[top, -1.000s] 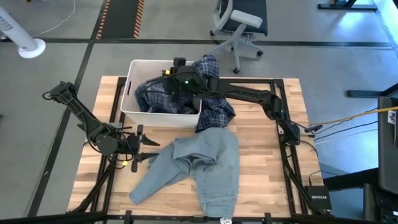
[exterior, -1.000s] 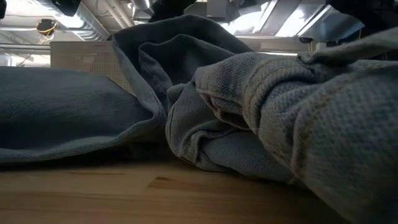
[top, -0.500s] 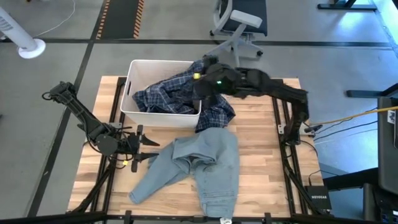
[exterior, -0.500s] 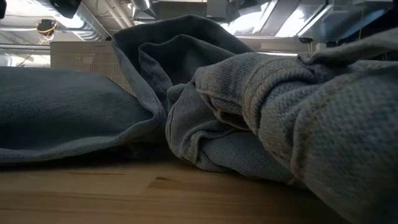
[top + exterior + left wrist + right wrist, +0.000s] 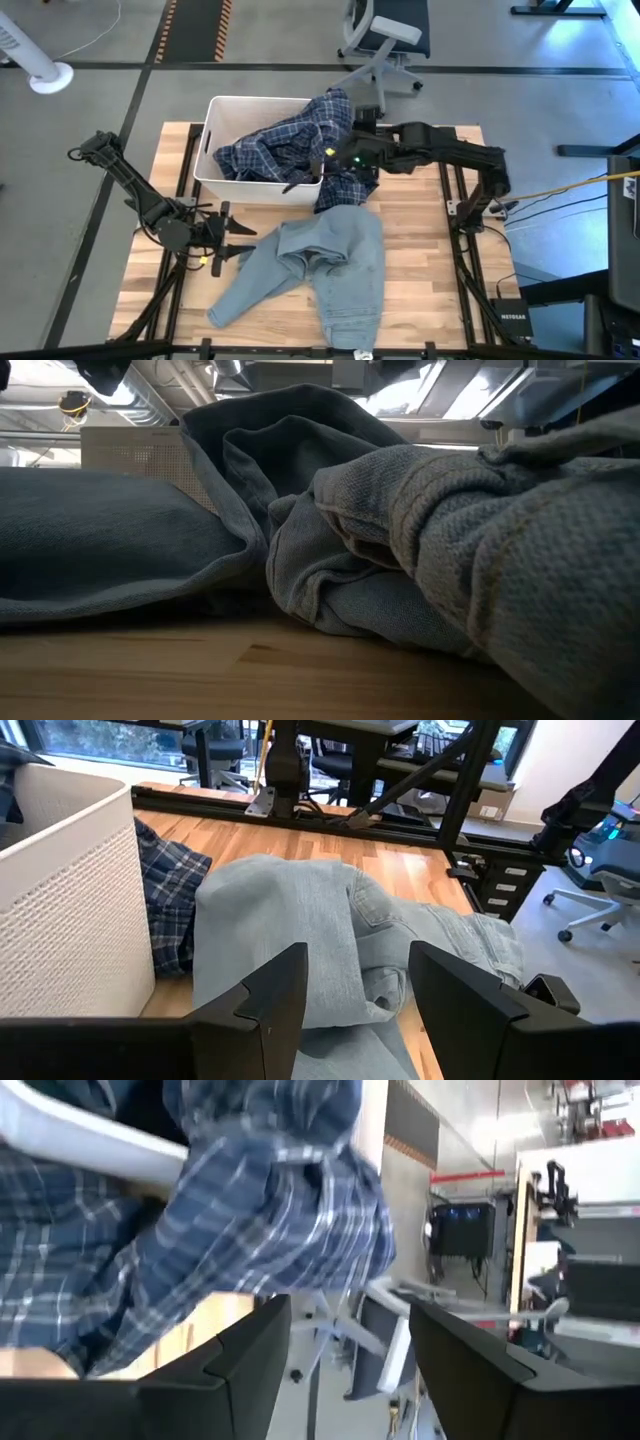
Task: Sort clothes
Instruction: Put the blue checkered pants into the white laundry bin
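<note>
Wooden table (image 5: 420, 250) carries one white rectangular plastic bin (image 5: 215, 120), one dark blue plaid shirt (image 5: 290, 145) spilling over its right rim, and one light blue denim garment (image 5: 330, 265) lying flat nearby. Right gripper (image 5: 303, 180) hangs empty, fingers apart, at the bin's corner against the plaid; left gripper (image 5: 240, 238) waits, fingers apart, beside the denim.

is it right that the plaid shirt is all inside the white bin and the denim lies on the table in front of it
Not quite. The high view shows the plaid shirt draped over the white bin rim, part hanging onto the table. The denim does lie on the table in front.
</note>
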Available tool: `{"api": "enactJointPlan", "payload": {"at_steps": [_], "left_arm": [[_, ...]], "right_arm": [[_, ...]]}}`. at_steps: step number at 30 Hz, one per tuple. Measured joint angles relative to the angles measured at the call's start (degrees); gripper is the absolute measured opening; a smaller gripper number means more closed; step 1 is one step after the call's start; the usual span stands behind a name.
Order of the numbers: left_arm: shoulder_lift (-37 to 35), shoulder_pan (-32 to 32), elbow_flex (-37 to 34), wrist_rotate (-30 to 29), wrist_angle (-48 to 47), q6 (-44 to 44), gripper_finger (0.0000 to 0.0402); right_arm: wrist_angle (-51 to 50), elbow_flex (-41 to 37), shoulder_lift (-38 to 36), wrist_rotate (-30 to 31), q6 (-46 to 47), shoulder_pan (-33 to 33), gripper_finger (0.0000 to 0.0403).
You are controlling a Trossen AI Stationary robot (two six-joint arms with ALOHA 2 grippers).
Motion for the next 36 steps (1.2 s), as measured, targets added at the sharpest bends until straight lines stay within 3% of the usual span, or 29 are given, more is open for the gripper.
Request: {"api": "enactJointPlan", "payload": {"at_steps": [4, 12, 17, 24, 32, 36], "left_arm": [[0.0, 0.0, 0.0, 0.0, 0.0, -0.2, 0.0172], [0.0, 0.0, 0.0, 0.0, 0.2, 0.6, 0.0172], [0.0, 0.7, 0.0, 0.0, 0.7, 1.6, 0.0172], [0.0, 2.2, 0.0, 0.0, 0.6, 1.8, 0.0172], [0.0, 3.5, 0.0, -0.1, 0.6, 2.0, 0.0172], [0.0, 3.4, 0.0, -0.1, 0.4, 2.0, 0.0172]], "right_arm": [[8.2, -16.7, -8.8, 0.5, 2.7, -0.1, 0.0225], [39.1, -54.1, -28.1, -0.3, 3.4, -0.1, 0.0225], [53.2, -71.0, -33.1, -0.3, 3.1, -0.2, 0.0225], [64.2, -81.3, -30.5, -4.0, 8.6, -0.2, 0.0225], [81.2, -82.5, -24.9, -5.8, 7.8, -5.0, 0.0225], [90.6, -82.5, -19.4, -13.2, 7.7, -9.5, 0.0225]]}}
